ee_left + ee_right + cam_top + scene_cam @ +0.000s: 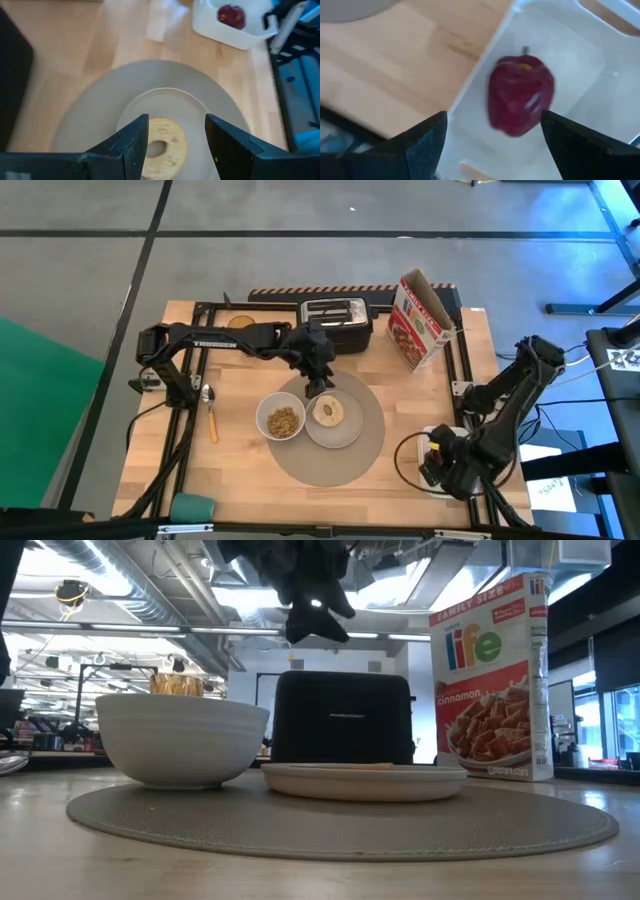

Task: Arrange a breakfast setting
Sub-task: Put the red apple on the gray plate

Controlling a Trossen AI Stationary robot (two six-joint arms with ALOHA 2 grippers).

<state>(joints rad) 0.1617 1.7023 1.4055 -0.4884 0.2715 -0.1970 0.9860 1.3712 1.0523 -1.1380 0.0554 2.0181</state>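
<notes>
The left gripper [318, 383] hangs over the plate [345, 432] at the middle of the table, its jaws apart and holding nothing; in its wrist view the bagel [162, 146] lies flat on the plate directly below, between the two fingers and clear of both. The plate sits on the round grey mat [360, 460], and the bowl [281, 421] — with cereal in it — stands on the mat just left of the plate, touching or nearly so. The spoon [210, 410] lies on the bare wood left of the mat, well apart from the bowl; the tumbler [176, 684] shows in the low view, far behind the bowl. The toaster [335, 320] and the cereal box [418, 320] stand along the far edge.

The right gripper [492, 145] is at the near right corner, poised over the apple [521, 95] in the white tray [580, 65], jaws spread wide to either side of it and not touching it.

The apple looks to be the next thing to take. It should handle as firm and fairly heavy for its size, with smooth, waxy skin that could slip; being round, it may roll against the tray wall if nudged off-centre. I would close across its widest part, fingers level on opposite sides, squarely — a hold too high could squeeze it out downward. The bagel, light and slightly yielding, seems already placed.
</notes>
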